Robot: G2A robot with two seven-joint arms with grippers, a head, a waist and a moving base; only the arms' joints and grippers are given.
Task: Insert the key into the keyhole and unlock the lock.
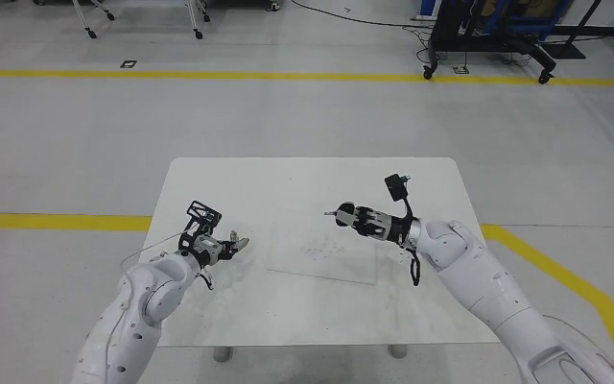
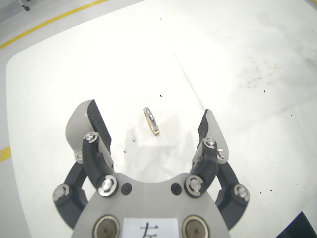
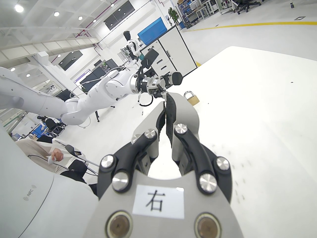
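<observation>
A small brass padlock (image 2: 151, 121) with a silver shackle stands on its edge on the white table (image 1: 288, 182). My left gripper (image 2: 148, 107) is open and still coming to it, its fingers not yet down around it. In the right wrist view the padlock (image 3: 192, 98) sits just beside the left gripper (image 3: 171, 85). My right gripper (image 1: 338, 213) hangs over the table's middle, to the right of the padlock and apart from it. Its fingers (image 3: 171, 110) are pressed together. A thin metal tip, the key (image 1: 328, 213), sticks out of them towards the left arm.
A thin clear sheet (image 1: 326, 254) lies flat on the table's middle, with its edge (image 2: 188, 80) running just past the padlock. Dark scuff marks (image 2: 257, 77) dot that area. The table's near edge is close behind both arms.
</observation>
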